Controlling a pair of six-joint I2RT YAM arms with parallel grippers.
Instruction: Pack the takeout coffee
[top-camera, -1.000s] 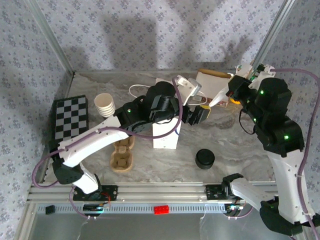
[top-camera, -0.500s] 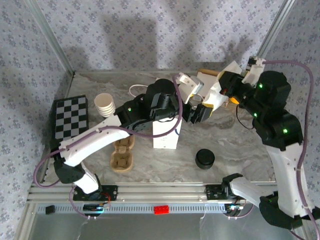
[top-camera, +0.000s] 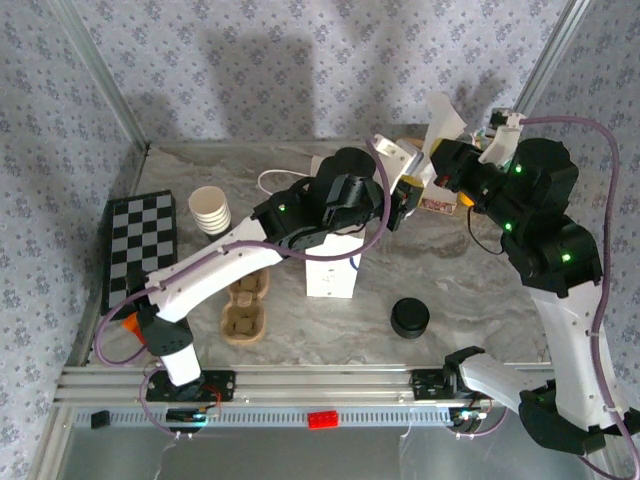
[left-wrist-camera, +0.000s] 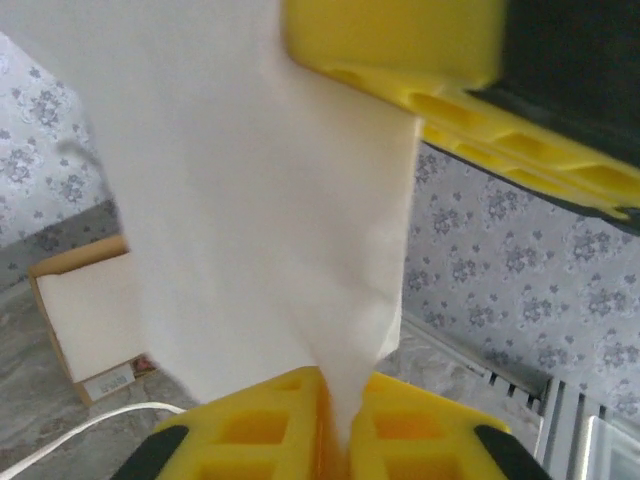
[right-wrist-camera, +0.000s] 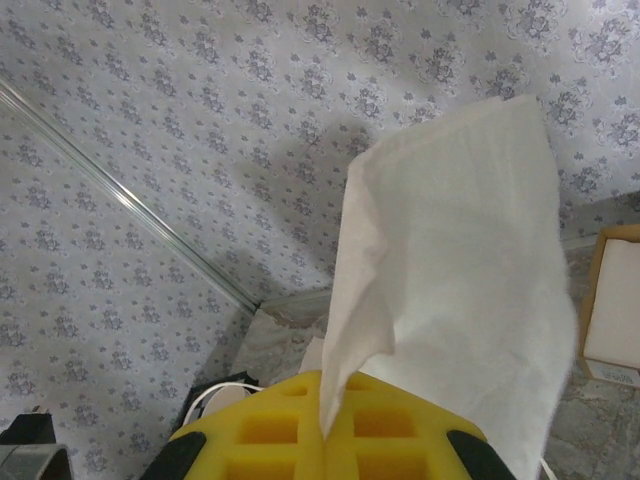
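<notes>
You had both tools on the same thing. The left tool (left-wrist-camera: 335, 440) was pinched shut on the lower edge of a piece of white paper (top-camera: 443, 118). The right tool (right-wrist-camera: 322, 425) was also closed tight on it, gripping another edge. The paper was held up in the air at the back of the table (top-camera: 480, 290), between the two wrists. I could not tell whether it was a flat sheet or a folded bag.

The coffee itself was not in either grip. The paper cup (top-camera: 210, 208) stood at the left, near the checkered board (top-camera: 140, 235). The black lid (top-camera: 409, 317) lay at the front, well apart from the cup and from both tools.

Here is what could have gone wrong from that position:

- **Tearing:** Two hard pinches on one thin paper meant that pulling the wrists apart, or twisting one against the other, would likely have ripped it at a fingertip.
- **Slipping:** Each tool appeared to hold only a narrow margin of the edge. A quick move could have pulled the paper free on one side and left it hanging from the other.
- **Blocked view:** The paper covered much of both wrist views, so your close view of anything below was poor.
- **Knocking things over:** Your left arm reached across above the upright white bag (top-camera: 330, 275) and the brown carrier (top-camera: 243, 312). Lowering or swinging the elbow might have tipped the bag.
</notes>
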